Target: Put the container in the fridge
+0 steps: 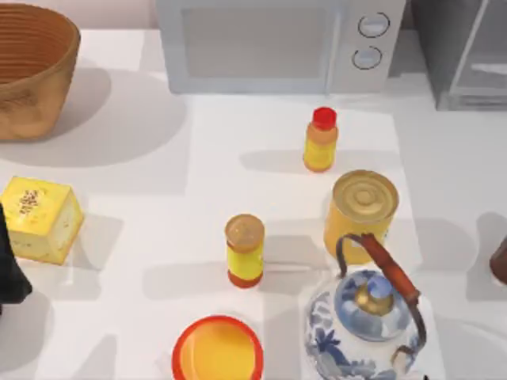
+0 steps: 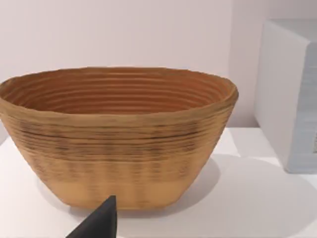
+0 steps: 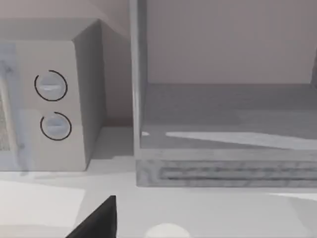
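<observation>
Container (image 1: 500, 261) sits at table's right edge, near side, fridge (image 1: 459, 55) far right. Looks rigid, rounded, prob slippery; grip across the body. Fingers' state: can't tell, both arms.

Black left pincer (image 2: 96, 221) (matte, wedge-tipped)

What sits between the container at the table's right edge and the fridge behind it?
Nothing: in the top view, bare white table runs from the container up to the fridge.
</observation>
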